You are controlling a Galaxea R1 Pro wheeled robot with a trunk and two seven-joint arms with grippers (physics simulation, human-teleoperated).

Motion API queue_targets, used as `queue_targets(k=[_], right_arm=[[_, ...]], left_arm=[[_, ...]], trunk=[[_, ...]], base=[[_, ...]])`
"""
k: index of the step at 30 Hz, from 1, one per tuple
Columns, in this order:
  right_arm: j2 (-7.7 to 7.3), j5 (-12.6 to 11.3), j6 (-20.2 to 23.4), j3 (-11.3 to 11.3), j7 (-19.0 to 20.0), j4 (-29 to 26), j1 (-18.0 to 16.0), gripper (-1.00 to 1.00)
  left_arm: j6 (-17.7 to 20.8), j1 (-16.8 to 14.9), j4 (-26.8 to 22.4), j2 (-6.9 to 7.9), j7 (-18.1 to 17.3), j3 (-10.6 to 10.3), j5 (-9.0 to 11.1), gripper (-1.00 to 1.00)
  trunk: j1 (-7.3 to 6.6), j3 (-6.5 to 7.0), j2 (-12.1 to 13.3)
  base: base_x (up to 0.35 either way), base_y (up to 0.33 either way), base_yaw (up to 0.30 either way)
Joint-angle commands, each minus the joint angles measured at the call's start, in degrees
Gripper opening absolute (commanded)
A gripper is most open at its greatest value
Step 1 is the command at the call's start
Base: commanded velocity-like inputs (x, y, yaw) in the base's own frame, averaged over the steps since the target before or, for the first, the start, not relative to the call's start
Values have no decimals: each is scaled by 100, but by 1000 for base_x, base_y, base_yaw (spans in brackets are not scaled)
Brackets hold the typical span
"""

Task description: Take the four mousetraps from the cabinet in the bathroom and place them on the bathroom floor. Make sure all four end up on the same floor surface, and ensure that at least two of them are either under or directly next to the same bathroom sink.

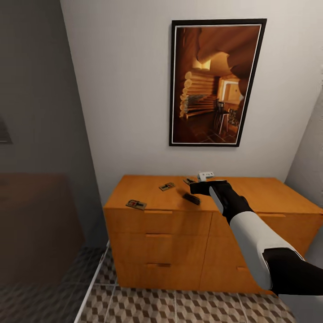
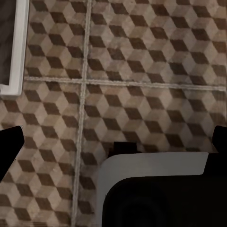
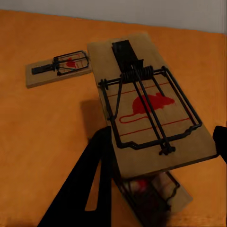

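The orange-brown cabinet stands against the wall under a picture. On its flat top lie mousetraps: one near the front left corner, one further back, and one in shadow under my right gripper. My right gripper reaches over the cabinet top and is shut on a fourth mousetrap, held tilted just above the wood. My left gripper hangs open over the cube-patterned bathroom floor, nothing between its fingertips.
A framed picture hangs on the white wall above the cabinet. A white strip borders the tiles at the left, beyond it a darker area. Part of the robot's own body shows below the left gripper.
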Motion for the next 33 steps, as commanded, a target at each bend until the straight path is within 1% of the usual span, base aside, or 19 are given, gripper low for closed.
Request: queue_targets(k=[1,33], right_arm=[[0,17,28,3,23,-7,-3,-100],[-9,9,21,4,14,17,-4,-100]], left_arm=[[-6,3,-10,-1,1,13,1,100],[-6,3,23,-1,0,13,4,100]], trunk=[[-4,-5,-3],[-4,-5,-3]], base=[[-335,0,0],[-335,0,0]])
